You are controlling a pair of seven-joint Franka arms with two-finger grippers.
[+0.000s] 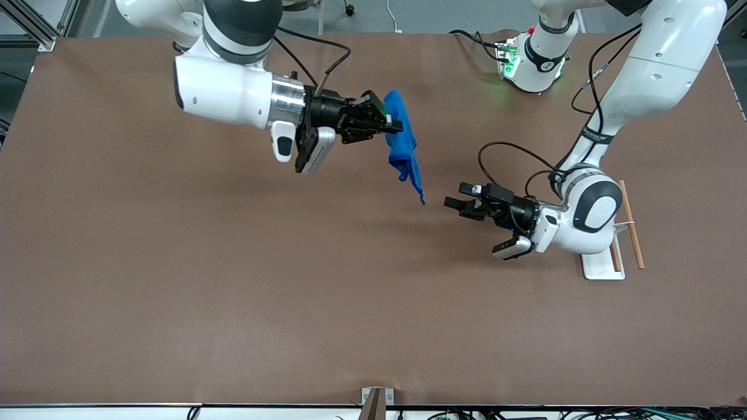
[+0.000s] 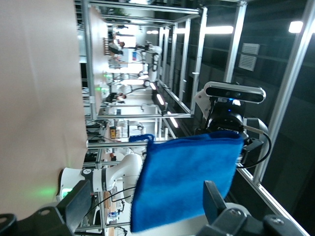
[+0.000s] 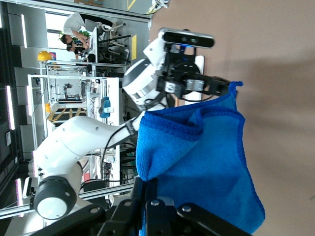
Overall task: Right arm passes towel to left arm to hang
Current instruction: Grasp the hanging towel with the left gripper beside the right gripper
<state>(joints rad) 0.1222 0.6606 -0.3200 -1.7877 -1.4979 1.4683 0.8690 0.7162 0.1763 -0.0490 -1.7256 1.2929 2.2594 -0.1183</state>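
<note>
Royal-blue towel (image 1: 402, 140) against a plain brown table (image 1: 175, 291).
Black-fingered right gripper (image 1: 394, 123) and left gripper (image 1: 455, 197) on glossy white arms (black bands at the joints); pale reddish-brown wooden rods (image 1: 631, 224) over a white base (image 1: 601, 267); green glow on the left arm's base (image 1: 509, 61).

Your right gripper (image 1: 390, 124) is up over the worktop's middle, toward the robots' edge, wrist level, fingers clamped on the towel (image 1: 404, 143). Your left gripper (image 1: 460, 202) faces it from the left arm's end, held well above the table, fingers spread.
</note>
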